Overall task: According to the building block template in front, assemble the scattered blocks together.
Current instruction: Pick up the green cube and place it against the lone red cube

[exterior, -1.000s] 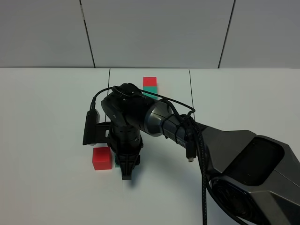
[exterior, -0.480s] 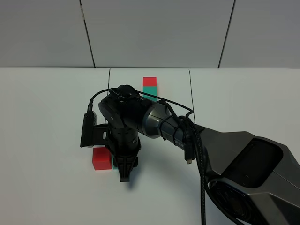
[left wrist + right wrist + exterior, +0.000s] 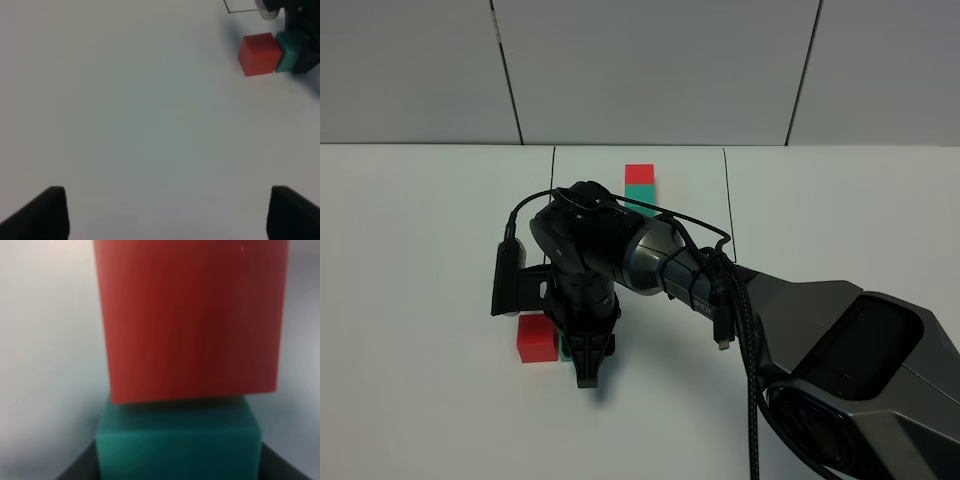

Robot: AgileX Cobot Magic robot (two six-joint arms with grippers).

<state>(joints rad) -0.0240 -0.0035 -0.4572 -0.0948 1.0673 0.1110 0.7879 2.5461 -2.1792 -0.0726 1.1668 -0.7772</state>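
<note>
The right gripper [image 3: 586, 370], its jaws parted with the loose teal cube between them, stands tip-down on the white table [image 3: 410, 260]. In the high camera's view it is well in front of the building block template [image 3: 639, 183] and to that template's left. Its fingers straddle the loose teal cube [image 3: 288, 49], one on each side, though the right wrist view is too blurred to settle the contact.

The teal cube sits flush against the loose red cube [image 3: 536, 338], side by side. Both are well apart from the template, and the red one lies farther to the template's left.

The template itself, a red cube joined to a teal one, lies toward the far edge of the table, clear of the arm.

The left gripper [image 3: 169, 210] hangs with its jaws spread wide and empty over bare table. It is farther from the template than the paired cubes are, on the red cube's side.
</note>
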